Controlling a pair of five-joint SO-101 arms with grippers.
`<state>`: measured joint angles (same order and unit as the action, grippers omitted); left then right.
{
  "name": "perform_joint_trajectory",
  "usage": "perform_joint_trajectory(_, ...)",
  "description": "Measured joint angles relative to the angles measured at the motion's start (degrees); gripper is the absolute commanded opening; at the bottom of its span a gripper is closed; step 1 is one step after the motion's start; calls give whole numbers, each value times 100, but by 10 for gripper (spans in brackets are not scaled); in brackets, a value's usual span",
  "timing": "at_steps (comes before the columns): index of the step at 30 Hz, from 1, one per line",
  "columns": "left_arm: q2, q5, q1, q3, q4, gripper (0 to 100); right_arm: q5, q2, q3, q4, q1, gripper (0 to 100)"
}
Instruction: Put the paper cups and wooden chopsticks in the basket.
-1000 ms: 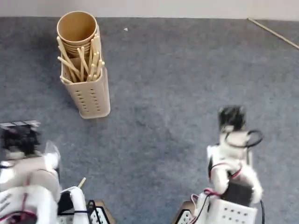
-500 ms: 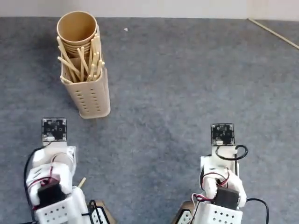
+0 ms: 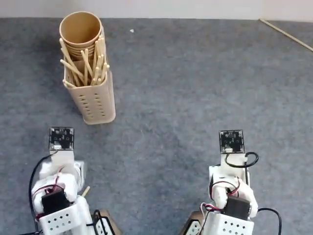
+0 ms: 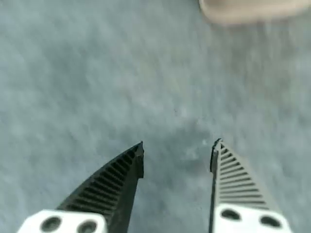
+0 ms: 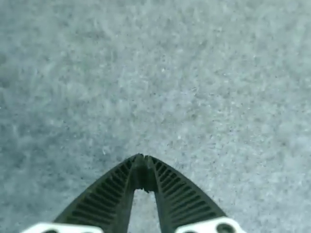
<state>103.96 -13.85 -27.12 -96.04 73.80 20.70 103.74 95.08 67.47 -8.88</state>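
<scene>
Low at left, left claw (image 4: 177, 143) drawn back, parted; basket (image 3: 96, 101) unmoved.

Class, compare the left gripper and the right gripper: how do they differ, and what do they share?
The left gripper is open, its tips well apart; the right gripper is shut, its tips touching. The left gripper's arm sits nearer the basket; the right gripper's arm sits farther from it. Both are empty and hang above the grey carpet.
</scene>
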Motion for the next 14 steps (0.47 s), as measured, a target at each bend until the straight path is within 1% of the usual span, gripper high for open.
perform_joint_trajectory(1, 0, 0, 0, 0, 176, 246, 0, 0, 0, 0, 0, 5)
perform_joint_trajectory(5, 0, 0, 0, 0, 290, 246, 0, 0, 9, 0, 0, 5)
perform_joint_trajectory(14, 0, 0, 0, 0, 299, 246, 0, 0, 9, 0, 0, 5)
